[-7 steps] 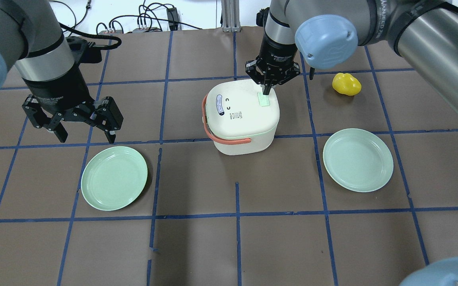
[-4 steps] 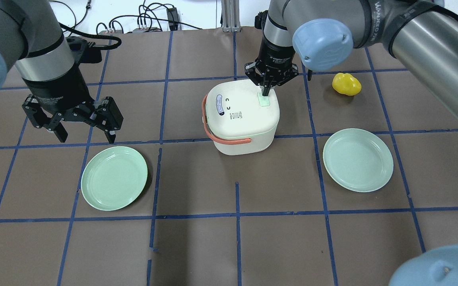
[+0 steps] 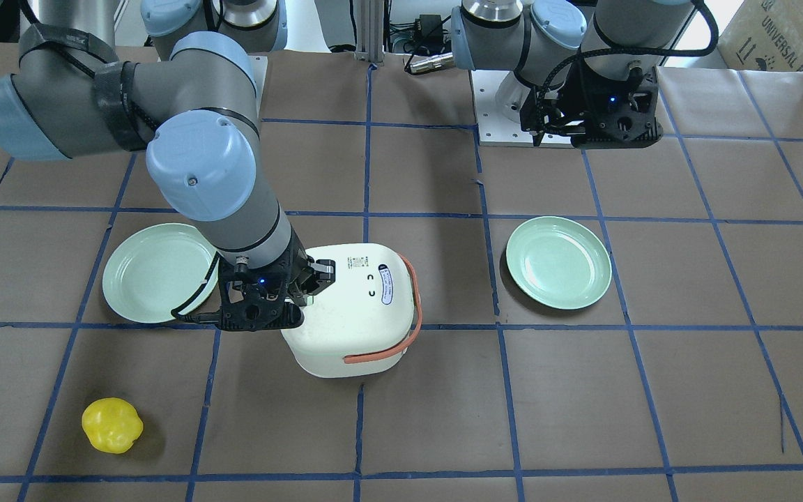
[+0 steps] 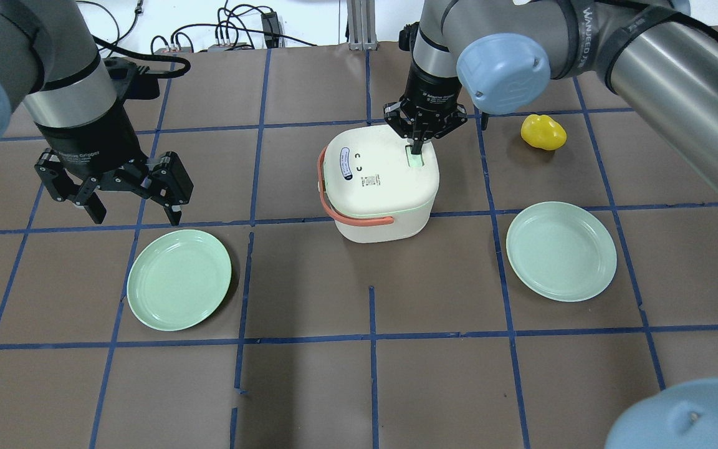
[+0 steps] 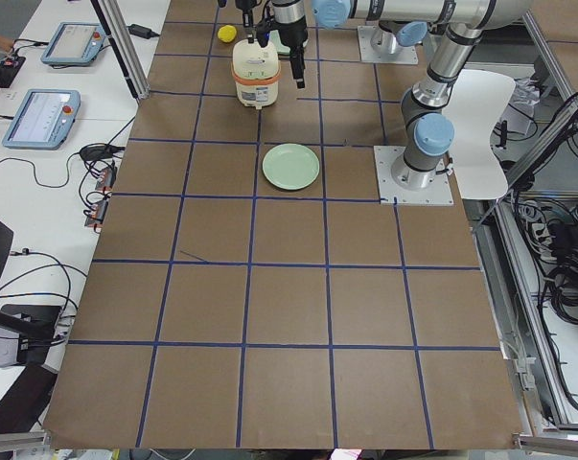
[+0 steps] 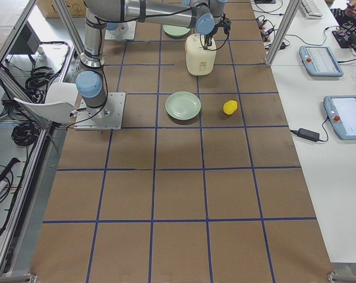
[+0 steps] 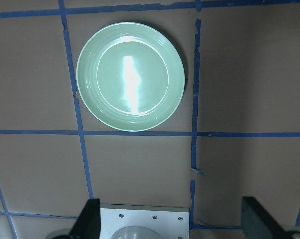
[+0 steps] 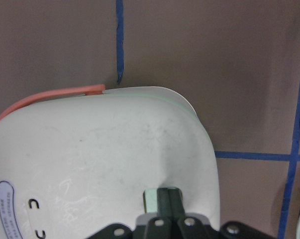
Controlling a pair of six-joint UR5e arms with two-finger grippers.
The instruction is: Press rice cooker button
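- Rice cooker point(image 4: 384, 187), white and rounded-square with its lid down, stands upright near the middle of the brown-papered table point(image 4: 309, 386), on a crossing of the blue tape grid lines.
- Its orange-red strap handle point(image 4: 334, 215) hangs on the side toward the robot's left, and stickers mark that end of the lid.
- Right gripper point(image 4: 417, 149) points straight down over the far right part of the lid, its two fingers pinched together with nothing between them; the wrist view shows the tips set on the small pale green button point(image 4: 417, 160).
- Left gripper point(image 4: 136, 219) hangs well apart from the cooker, fingers spread wide and empty, above the table just beyond a pale green plate point(image 4: 178, 279).
- A second pale green plate point(image 4: 561, 251) lies on the robot's right, nearer the robot than the cooker and clear of it.
- A yellow bell pepper point(image 4: 543, 132) sits on the table beyond that plate, off to the right of the working gripper.
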